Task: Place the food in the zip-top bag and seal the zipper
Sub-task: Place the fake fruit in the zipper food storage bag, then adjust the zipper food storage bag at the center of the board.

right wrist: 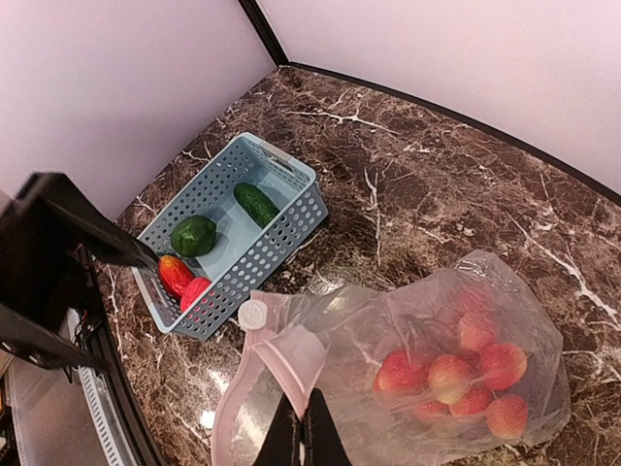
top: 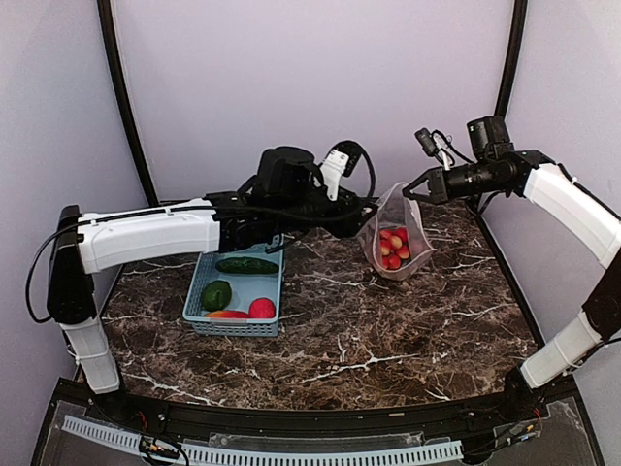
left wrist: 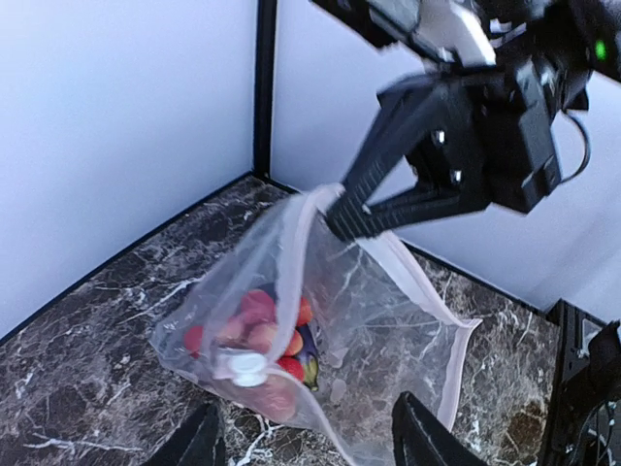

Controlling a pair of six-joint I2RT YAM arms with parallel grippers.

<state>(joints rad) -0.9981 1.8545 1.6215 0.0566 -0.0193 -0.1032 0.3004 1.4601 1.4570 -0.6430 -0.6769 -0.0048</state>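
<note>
Shows roughly half done: round fruits (right wrist: 451,374) in the zip-top bag (top: 396,238) at two o'clock on the counter (top: 388,330), rim pinched by the right end effector (right wrist: 301,442), left end effector (left wrist: 306,442) spread nearby; leaves cucumber (right wrist: 256,204), avocado (right wrist: 193,235), pepper (right wrist: 175,275) in the basket (right wrist: 281,243) at nine o'clock, zipper (left wrist: 427,291) unsealed.

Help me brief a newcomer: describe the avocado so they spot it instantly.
Left of centre on the marble table sits a light blue basket. Inside lies the avocado: short, plump, dark green, unlike the long cucumber behind it and the red fruit beside it.
</note>
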